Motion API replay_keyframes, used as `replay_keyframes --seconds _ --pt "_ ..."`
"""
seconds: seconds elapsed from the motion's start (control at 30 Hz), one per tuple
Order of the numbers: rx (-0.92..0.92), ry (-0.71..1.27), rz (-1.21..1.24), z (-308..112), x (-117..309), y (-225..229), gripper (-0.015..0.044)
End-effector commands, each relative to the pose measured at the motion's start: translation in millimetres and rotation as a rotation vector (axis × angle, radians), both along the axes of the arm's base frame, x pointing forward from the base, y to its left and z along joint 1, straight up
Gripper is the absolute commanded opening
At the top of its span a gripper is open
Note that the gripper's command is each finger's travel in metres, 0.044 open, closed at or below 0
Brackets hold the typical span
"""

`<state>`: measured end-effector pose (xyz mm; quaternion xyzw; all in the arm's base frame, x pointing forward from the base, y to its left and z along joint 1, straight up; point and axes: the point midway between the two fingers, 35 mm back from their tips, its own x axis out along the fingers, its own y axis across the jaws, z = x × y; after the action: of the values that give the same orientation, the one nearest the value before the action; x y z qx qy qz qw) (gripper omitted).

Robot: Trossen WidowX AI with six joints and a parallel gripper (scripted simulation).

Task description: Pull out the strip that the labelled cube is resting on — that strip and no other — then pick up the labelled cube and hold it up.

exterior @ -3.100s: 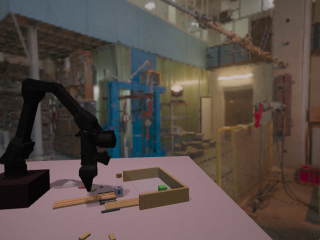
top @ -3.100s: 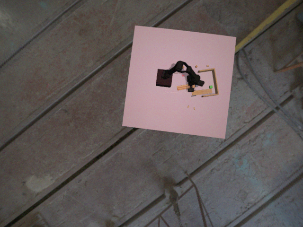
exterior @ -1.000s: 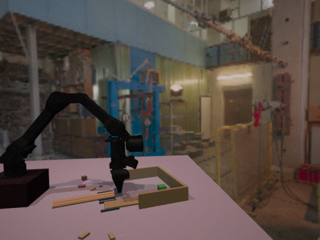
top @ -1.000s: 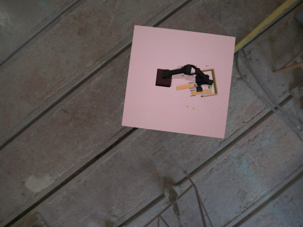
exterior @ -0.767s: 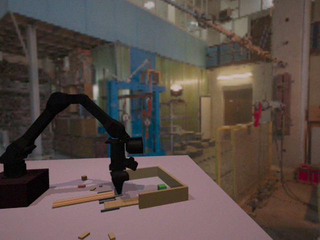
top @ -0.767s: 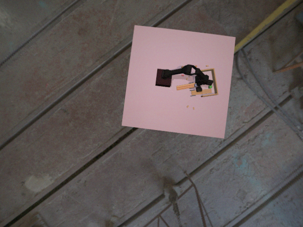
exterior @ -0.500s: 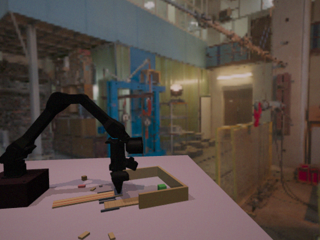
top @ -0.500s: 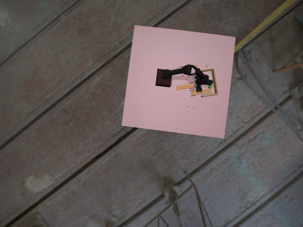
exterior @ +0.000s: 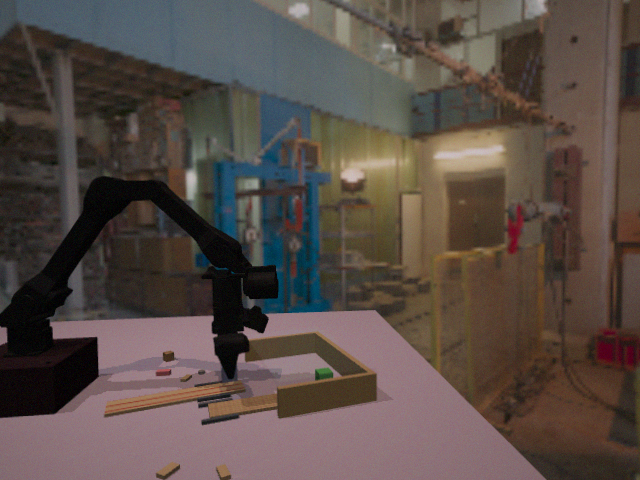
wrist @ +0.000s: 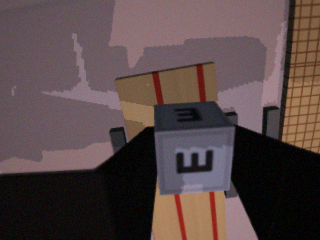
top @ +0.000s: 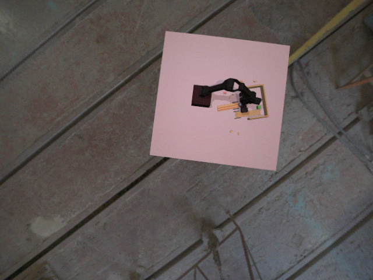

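Observation:
The grey-blue cube (wrist: 194, 160) labelled E is between the fingers of my gripper (wrist: 186, 133) (exterior: 230, 376), which is shut on it. In the exterior view the fingers mostly hide the cube. A wooden strip with two red lines (wrist: 197, 220) (exterior: 155, 401) (top: 228, 107) lies beneath the cube, its far end showing beyond it. Whether the cube touches the strip cannot be told. A strip with a brown grid (wrist: 302, 75) (exterior: 242, 406) (top: 239, 115) lies beside it, partly behind the wooden wall.
A three-sided wooden wall (exterior: 326, 395) (top: 265, 102) stands around a green block (exterior: 324, 372) (top: 259, 107). Dark rails (exterior: 220, 419) (wrist: 271, 122) flank the strips. A red block (exterior: 163, 372) (top: 225, 93), a brown cube (exterior: 168, 355) and small wooden pieces (exterior: 168, 470) lie about the table.

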<state>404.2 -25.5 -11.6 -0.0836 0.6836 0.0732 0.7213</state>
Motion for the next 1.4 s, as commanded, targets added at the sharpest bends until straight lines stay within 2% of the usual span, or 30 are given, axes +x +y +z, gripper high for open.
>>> replay_keyframes --seconds 0.0,0.27,0.43,0.87,1.0,1.17,1.37 --pt "0.003 0.010 0.000 7.7 -15.9 1.8 0.0000" --pt "-0.001 0.021 0.011 22.5 -46.0 4.0 0.0000" --pt "-0.001 0.022 0.012 22.8 -51.5 4.3 0.0000" --pt "-0.001 0.026 0.012 20.3 -97.0 7.1 0.0000" --pt "-0.001 0.026 0.012 24.6 -99.1 7.2 0.0000" --pt "-0.001 0.026 0.012 55.0 -100.0 7.5 0.0000" --pt "-0.001 0.026 0.012 56.2 -100.1 7.5 0.0000"
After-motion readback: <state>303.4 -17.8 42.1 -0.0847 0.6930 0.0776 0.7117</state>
